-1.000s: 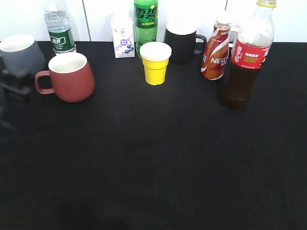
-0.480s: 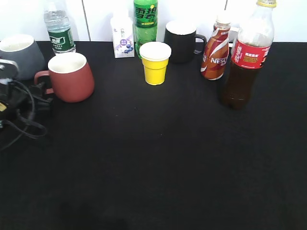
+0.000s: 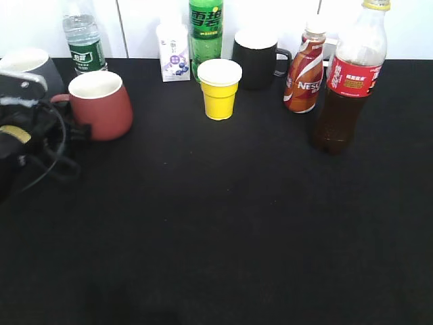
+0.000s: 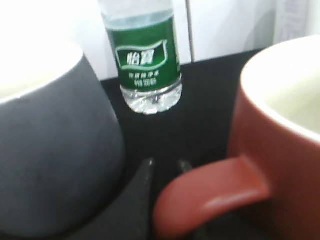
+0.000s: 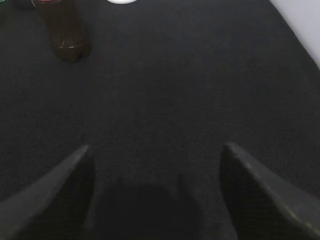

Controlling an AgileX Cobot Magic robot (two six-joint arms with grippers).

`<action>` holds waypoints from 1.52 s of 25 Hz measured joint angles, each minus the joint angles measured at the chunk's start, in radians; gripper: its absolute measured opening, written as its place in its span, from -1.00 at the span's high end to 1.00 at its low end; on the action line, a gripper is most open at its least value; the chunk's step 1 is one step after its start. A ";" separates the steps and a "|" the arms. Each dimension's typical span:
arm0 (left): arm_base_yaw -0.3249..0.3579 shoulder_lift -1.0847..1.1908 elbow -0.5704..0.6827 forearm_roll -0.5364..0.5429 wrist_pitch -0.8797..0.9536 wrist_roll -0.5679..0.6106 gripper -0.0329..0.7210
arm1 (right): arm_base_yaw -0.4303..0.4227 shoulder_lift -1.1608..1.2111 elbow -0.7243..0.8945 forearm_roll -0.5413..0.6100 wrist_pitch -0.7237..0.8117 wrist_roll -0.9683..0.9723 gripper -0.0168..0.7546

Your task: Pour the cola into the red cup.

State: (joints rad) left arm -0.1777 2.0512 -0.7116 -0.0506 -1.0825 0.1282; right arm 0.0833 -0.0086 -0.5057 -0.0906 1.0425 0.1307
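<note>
The red cup (image 3: 103, 105) stands at the left of the black table; its handle points left. My left gripper (image 3: 71, 120) is at that handle. In the left wrist view the two fingertips (image 4: 166, 163) sit close together on either side of the red cup's handle (image 4: 210, 192), closed on it. The cola (image 3: 350, 78), a tall bottle with a red label and yellow cap, stands upright at the far right, untouched. Its dark base shows in the right wrist view (image 5: 65, 35). My right gripper (image 5: 155, 155) is open and empty over bare black cloth, away from the cola.
A grey mug (image 3: 27, 64) stands just left of the red cup, close to my left gripper, and fills the left of the left wrist view (image 4: 50, 150). Along the back stand a water bottle (image 3: 84, 44), a small carton (image 3: 173, 53), a green soda bottle (image 3: 206, 30), a yellow cup (image 3: 219, 88), a black mug (image 3: 256, 59) and a Nescafe bottle (image 3: 304, 74).
My left arm has come in from the left edge to the red cup's handle. The red cup has shifted slightly. The cola has not moved.
</note>
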 joint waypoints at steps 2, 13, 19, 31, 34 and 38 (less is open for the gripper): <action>-0.013 -0.073 0.079 0.006 -0.001 -0.024 0.71 | 0.000 0.000 0.000 0.000 0.000 0.000 -0.56; -0.286 -0.347 0.191 0.311 -0.019 -0.179 0.72 | 0.000 0.000 0.000 0.000 0.000 0.000 -0.56; -0.294 -0.347 0.191 0.314 -0.019 -0.179 0.72 | 0.000 0.002 -0.005 0.001 -0.012 0.000 -0.56; -0.294 -0.347 0.191 0.345 0.011 -0.180 0.72 | 0.000 1.143 0.200 -0.113 -1.658 -0.008 -0.56; -0.294 -0.347 0.191 0.345 0.012 -0.180 0.72 | 0.008 1.440 0.200 -0.113 -1.938 -0.008 -0.58; -0.294 -0.347 0.191 0.345 0.012 -0.180 0.72 | 0.010 1.673 0.159 -0.229 -2.050 0.039 -0.75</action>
State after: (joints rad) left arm -0.4713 1.7046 -0.5207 0.2941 -1.0707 -0.0520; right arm 0.0935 1.6644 -0.3469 -0.3200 -1.0078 0.1695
